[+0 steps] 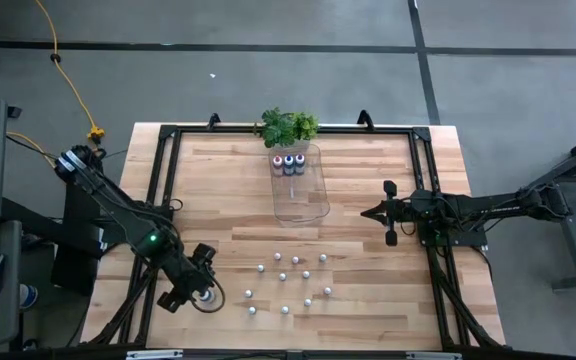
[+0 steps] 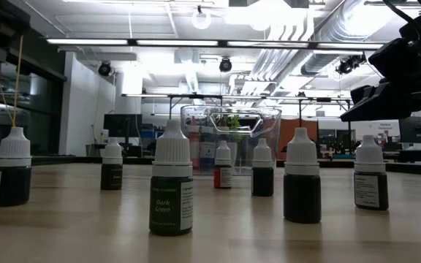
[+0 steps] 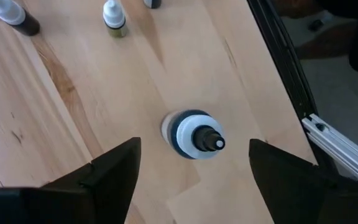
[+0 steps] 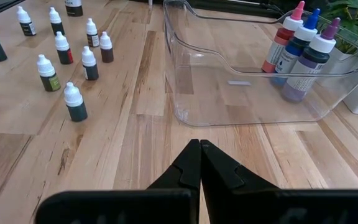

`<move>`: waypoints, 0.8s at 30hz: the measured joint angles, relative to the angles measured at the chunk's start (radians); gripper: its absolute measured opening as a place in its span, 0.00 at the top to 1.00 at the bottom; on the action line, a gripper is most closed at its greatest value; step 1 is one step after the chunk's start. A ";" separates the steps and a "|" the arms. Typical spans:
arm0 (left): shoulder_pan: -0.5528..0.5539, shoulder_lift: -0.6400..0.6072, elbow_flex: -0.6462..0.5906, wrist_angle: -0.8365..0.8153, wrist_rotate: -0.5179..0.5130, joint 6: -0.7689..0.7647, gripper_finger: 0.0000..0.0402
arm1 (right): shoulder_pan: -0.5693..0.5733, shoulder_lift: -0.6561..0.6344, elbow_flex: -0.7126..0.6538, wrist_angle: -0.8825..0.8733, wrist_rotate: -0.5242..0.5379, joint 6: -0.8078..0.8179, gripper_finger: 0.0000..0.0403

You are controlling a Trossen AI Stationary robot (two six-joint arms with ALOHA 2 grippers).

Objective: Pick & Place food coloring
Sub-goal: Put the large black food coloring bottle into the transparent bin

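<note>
A bigger food coloring bottle (image 3: pixel 196 134) with a blue-and-white cap and a dark tip stands upright on the wood near the table's near-left corner (image 1: pixel 207 299). My left gripper (image 3: pixel 194 152) hangs over it, open, pointing down, one finger on either side and neither touching it. Three more bigger bottles (image 4: pixel 300 53), with pink, blue and purple tops, stand at the far end of the clear tray (image 4: pixel 241 93). Several small white-capped bottles (image 1: pixel 288 282) stand scattered on the near middle of the table (image 2: pixel 171 183). My right gripper (image 4: pixel 199 163) waits shut to the right of the tray (image 1: pixel 383 212).
A green leafy plant (image 1: pixel 288 127) stands at the far edge behind the tray (image 1: pixel 301 185). A black frame rail (image 3: pixel 291 81) runs along the table's edge close to my left gripper. Bare wood lies between the tray and the small bottles.
</note>
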 joint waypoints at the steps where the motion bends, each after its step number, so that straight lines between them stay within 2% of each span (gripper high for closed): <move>1: 0.000 0.001 0.000 -0.001 -0.004 0.000 0.27 | 0.000 0.000 0.000 0.001 0.000 0.000 1.00; 7: 0.000 0.023 0.001 -0.002 -0.034 -0.008 0.27 | 0.000 0.000 0.000 0.001 0.000 0.000 1.00; 24: 0.000 0.072 0.002 0.011 -0.077 -0.156 0.27 | 0.000 0.000 0.000 0.001 0.000 0.000 1.00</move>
